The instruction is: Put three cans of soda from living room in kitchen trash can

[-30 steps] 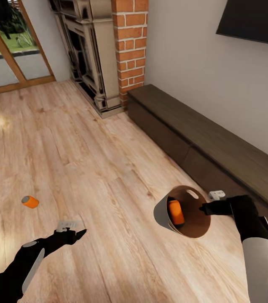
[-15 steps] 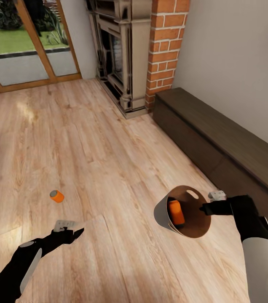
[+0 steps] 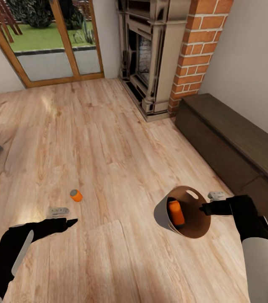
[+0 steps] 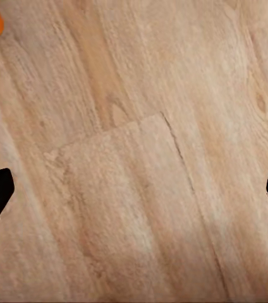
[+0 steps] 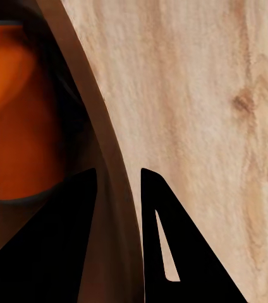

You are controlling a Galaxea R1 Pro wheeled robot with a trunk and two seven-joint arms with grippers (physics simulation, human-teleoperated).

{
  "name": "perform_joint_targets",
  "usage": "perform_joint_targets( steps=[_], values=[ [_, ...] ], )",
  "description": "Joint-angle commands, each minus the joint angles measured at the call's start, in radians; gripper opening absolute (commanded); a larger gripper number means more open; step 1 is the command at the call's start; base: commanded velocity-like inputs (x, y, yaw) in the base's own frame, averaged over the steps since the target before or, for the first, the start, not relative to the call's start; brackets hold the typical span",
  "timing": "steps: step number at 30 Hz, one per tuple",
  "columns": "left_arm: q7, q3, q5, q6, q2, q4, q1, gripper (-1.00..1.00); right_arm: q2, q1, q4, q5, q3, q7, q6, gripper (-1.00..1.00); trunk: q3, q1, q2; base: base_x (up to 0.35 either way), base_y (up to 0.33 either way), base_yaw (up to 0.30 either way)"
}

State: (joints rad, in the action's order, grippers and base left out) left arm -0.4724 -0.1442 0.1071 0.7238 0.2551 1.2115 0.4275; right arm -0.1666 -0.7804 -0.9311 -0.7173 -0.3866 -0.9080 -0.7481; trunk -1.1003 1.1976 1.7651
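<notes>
Left gripper (image 3: 70, 221) hovers low over the wood floor (image 3: 108, 139), fingers spread wide, nothing between them. Loose soda can (image 3: 76, 195) stands upright on the floor just ahead of that gripper, not touching it. My read: the step in hand is picking up this can. To do it well, drop the open jaws straight over the can's round body, across its axis, and close gently so it doesn't roll off. Keep the base steady meanwhile.

Right gripper (image 3: 202, 208) is pinched on the rim of the trash can (image 3: 161, 214), held off the floor and tipped so its copper inside faces the camera. One soda can inside (image 3: 176, 212) rests against the wall. Hold the tilt or it could slide out.

Left wrist view shows both fingertips far apart and an orange sliver of the loose can at the frame edge. Right wrist view shows the fingers straddling the bucket wall, which the head view doesn't resolve.
</notes>
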Motion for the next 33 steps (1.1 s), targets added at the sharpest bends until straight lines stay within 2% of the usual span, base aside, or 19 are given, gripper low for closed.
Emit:
perform_joint_targets(
  steps=[1, 5, 9, 18, 21, 26, 33],
  values=[
    [0.0, 0.0, -0.003, 0.025, 0.003, 0.014, 0.01, 1.0, 0.0, 0.0, 0.0, 0.018, 0.005, -0.007, -0.011, -1.0, 0.0, 0.0, 0.0, 0.141, 0.015, 0.253],
    [0.015, 0.005, -0.007, 0.057, -0.002, 0.034, 0.029, 1.0, 0.0, 0.0, 0.0, 0.018, 0.016, -0.006, -0.012, -1.0, 0.0, 0.0, 0.0, 0.089, 0.005, 0.206],
    [0.046, 0.001, -0.005, 0.057, -0.003, 0.037, 0.031, 1.0, 0.001, 0.0, 0.0, 0.018, 0.019, -0.006, -0.013, -1.0, 0.0, 0.0, 0.0, 0.013, 0.0, 0.033],
    [0.053, 0.0, -0.004, 0.057, -0.003, 0.04, 0.031, 1.0, 0.001, 0.0, 0.0, 0.018, 0.019, -0.005, -0.013, -1.0, 0.0, 0.0, 0.0, 0.001, 0.0, 0.155],
    [0.053, -0.001, -0.004, 0.057, -0.003, 0.042, 0.031, 1.0, 0.016, 0.0, 0.0, 0.016, 0.018, -0.004, -0.013, -1.0, 0.0, 0.0, 0.0, 0.0, 0.0, 0.238],
    [0.054, -0.001, -0.005, 0.057, -0.003, 0.04, 0.031, 1.0, 0.026, 0.006, 0.0, 0.015, 0.02, 0.015, -0.012, -1.0, 0.0, 0.0, 0.0, 0.0, 0.0, 0.242],
    [0.055, 0.001, -0.006, 0.057, -0.004, 0.039, 0.032, 1.0, 0.041, 0.016, 0.0, 0.016, 0.048, 0.031, -0.013, -1.0, 0.0, 0.0, 0.0, 0.072, 0.0, 0.241]
  ],
)
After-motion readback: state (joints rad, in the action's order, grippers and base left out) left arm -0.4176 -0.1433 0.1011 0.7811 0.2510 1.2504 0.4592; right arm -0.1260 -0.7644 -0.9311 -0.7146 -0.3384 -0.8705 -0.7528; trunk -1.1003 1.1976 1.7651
